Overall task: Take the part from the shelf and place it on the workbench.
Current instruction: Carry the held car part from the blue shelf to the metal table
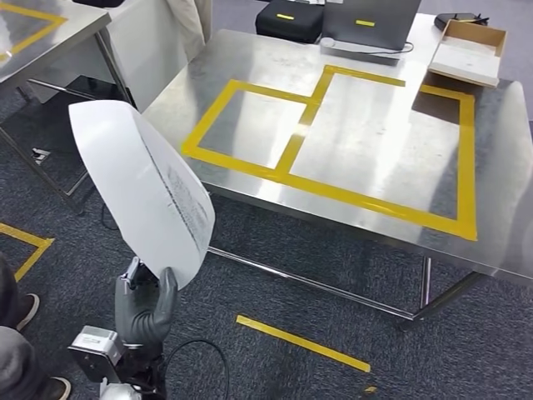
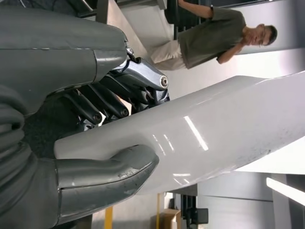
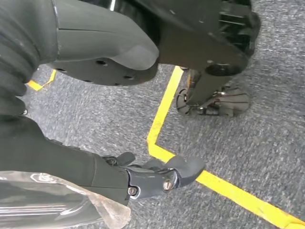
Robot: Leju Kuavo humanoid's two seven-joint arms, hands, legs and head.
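Left hand: the left hand (image 1: 146, 307) is raised low in the head view and clasps the bottom edge of the part (image 1: 143, 187), thumb on one face and the darker fingers (image 2: 107, 102) on the other, as the left wrist view shows close up.
Part: a thin white curved panel with a dark smudged streak down one side; it stands up from the hand, leaning away to the upper left, in the air over the carpet and short of the workbench (image 1: 352, 125).
Right hand: the right hand (image 3: 154, 174) hangs beside the robot above the grey carpet (image 3: 107, 114) and holds nothing; its fingers are loosely curled, apart from the thumb.
Workbench: a steel table ahead and to the right of the part, marked with yellow tape (image 1: 465, 167) into two boxes, a smaller left one and a larger right one.
On the far edge: a black case (image 1: 291, 20), a grey laptop (image 1: 367, 25) and an open cardboard box (image 1: 468, 52).
Floor: yellow tape strips (image 1: 301, 342) on the carpet between robot and bench.
People: a person (image 2: 216, 40) stands beyond the part in the left wrist view; shoes (image 1: 28, 310) show at the left edge of the head view.
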